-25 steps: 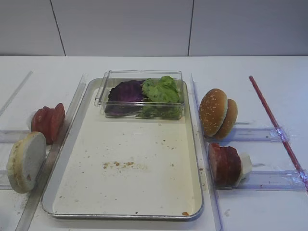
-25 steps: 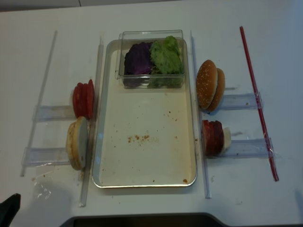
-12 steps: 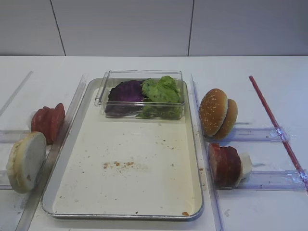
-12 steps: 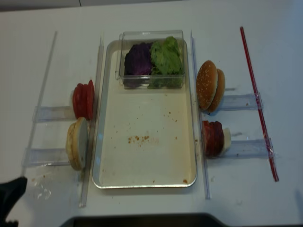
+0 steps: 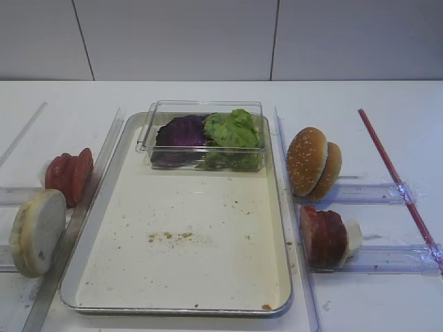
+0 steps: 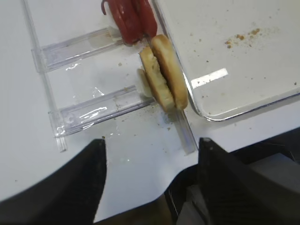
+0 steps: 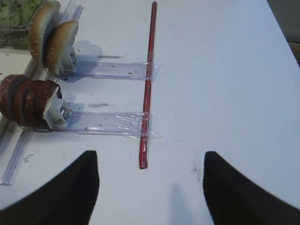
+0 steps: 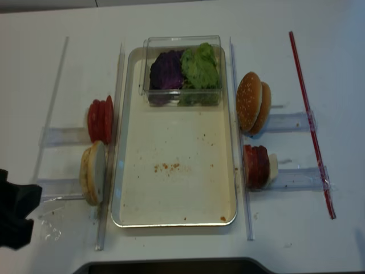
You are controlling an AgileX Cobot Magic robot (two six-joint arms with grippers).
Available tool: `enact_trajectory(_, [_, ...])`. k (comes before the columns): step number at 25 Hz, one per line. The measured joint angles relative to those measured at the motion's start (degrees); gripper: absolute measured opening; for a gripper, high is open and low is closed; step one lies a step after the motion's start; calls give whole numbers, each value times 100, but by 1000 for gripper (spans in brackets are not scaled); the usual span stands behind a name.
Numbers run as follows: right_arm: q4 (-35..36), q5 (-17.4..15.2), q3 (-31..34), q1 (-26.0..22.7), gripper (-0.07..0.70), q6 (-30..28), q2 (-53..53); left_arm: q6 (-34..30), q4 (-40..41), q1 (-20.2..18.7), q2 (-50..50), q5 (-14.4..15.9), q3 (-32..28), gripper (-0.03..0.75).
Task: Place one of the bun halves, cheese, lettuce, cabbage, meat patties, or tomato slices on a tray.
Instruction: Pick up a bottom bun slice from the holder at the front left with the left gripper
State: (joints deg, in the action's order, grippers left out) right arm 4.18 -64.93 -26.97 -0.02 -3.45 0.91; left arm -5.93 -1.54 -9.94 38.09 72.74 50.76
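We are holding the left gripper with its jaws standing wide apart and empty, the two dark fingers filling the lower corners of the left wrist view. Straight ahead of them, in the upper middle of that frame, the cheese slices are standing on edge against a clear plastic rail, their flat faces turned sideways and their thin edge running up the frame, roughly along the line of our approach. Just above them in that view the tomato slices are stacked on a second rail. In the overhead view the left gripper is showing at the lower left edge, beside the cheese slices and nearer to them than the other arm.

The right gripper is also hanging with jaws apart over bare bench, the meat patties and the bun halves lying at the left of its frame.

The tray is sitting in the middle, just right of the cheese slices, its floor bare but for crumbs, with the lettuce and cabbage in a clear box at its top end
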Motion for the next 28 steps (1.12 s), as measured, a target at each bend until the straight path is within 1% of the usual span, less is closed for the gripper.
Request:
enact_trajectory(4, [0, 0, 0, 0, 491, 0, 0, 157, 0, -70, 314, -26, 184, 412])
enact_trajectory(10, [0, 0, 0, 0, 491, 0, 0, 258, 0, -553, 813, -50, 276, 412])
enact_trajectory(14, [0, 0, 0, 0, 491, 0, 0, 441, 14, -579, 1096, -57, 347, 412])
enact_trajectory(21, [0, 0, 0, 0, 491, 0, 0, 782, 14, -579, 1970, -102, 692, 412])
enact_trajectory(25, [0, 0, 0, 0, 491, 0, 0, 1196, 14, -579, 2466, -123, 817, 412])
enact_trajectory(28, [0, 0, 0, 0, 491, 0, 0, 1365, 2, -579, 2749, -137, 866, 412])
